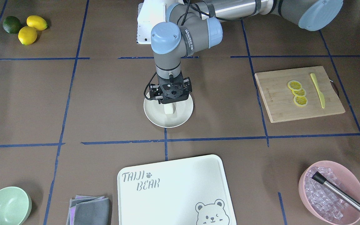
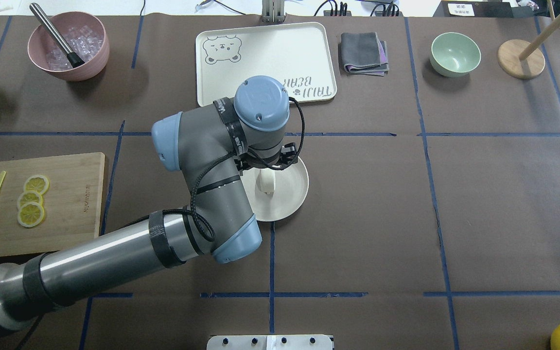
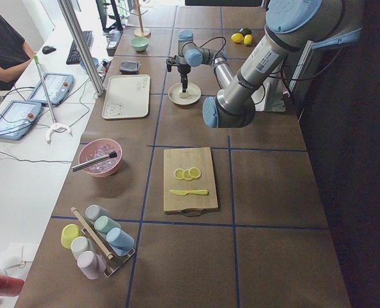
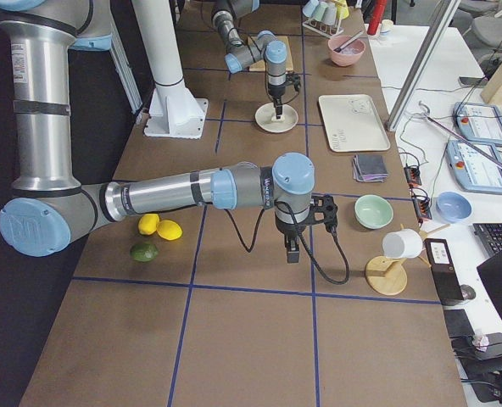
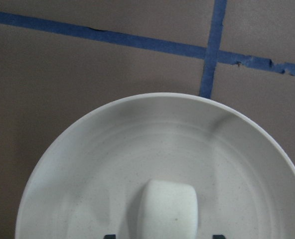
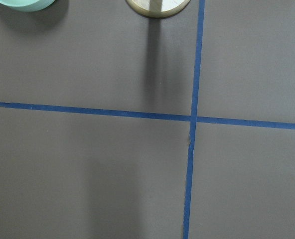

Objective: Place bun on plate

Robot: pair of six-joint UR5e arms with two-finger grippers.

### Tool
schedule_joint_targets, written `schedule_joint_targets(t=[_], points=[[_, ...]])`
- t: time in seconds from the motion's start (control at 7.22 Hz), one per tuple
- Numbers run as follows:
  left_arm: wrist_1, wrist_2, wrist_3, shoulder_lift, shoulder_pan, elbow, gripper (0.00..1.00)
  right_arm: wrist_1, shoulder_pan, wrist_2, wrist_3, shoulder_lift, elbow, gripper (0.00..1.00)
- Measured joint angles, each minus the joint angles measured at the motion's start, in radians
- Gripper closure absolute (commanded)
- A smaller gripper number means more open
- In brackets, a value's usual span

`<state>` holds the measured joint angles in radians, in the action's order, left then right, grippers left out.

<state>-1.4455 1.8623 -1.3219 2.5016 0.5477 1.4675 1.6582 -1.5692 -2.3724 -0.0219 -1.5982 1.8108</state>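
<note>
Centrally, the bun [image 1: 169,109] sits on the plate [image 1: 155,118] below the left gripper [image 1: 170,103], fingers spread off it; tray [image 1: 173,187] and cutting board [image 1: 277,106] lie well apart from the rim; right gripper [image 4: 292,253] finger state cannot be told

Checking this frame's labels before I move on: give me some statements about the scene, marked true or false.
1. The bun sits inside the rim of the plate. True.
2. The right gripper is above the plate. False: the left gripper is; the right gripper is far off.
3. Three lemon slices lie on the wooden board. True.
4. The green bowl holds ice. False: the ice is in the pink bowl.
5. The knife lies on the bear tray. False: the yellow knife lies on the wooden board.
</note>
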Motion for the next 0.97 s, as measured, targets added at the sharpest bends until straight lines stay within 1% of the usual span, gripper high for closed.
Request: schedule_joint_targets(t=[0.14, 0.28, 0.42, 0.55, 0.69, 0.97], points=[[0.094, 0.041, 0.071, -0.016, 0.047, 0.075, 0.00, 0.000, -0.004, -0.004, 0.004, 0.000, -0.009, 0.00], [0.167, 0.085, 0.167, -0.077, 0.103, 0.180, 0.00, -0.001, -0.018, -0.020, 0.027, 0.001, -0.033, 0.00], [0.206, 0.135, 0.284, -0.184, 0.173, 0.300, 0.00, -0.001, -0.040, -0.043, 0.071, 0.002, -0.069, 0.00], [0.226, 0.184, 0.424, -0.297, 0.254, 0.397, 0.00, -0.001, -0.059, -0.058, 0.112, 0.003, -0.102, 0.00], [0.236, 0.232, 0.582, -0.398, 0.349, 0.455, 0.00, -0.002, -0.068, -0.061, 0.143, 0.002, -0.121, 0.00], [0.241, 0.310, 0.933, -0.579, 0.576, 0.485, 0.00, -0.033, -0.072, -0.034, 0.153, -0.023, -0.130, 0.00]])
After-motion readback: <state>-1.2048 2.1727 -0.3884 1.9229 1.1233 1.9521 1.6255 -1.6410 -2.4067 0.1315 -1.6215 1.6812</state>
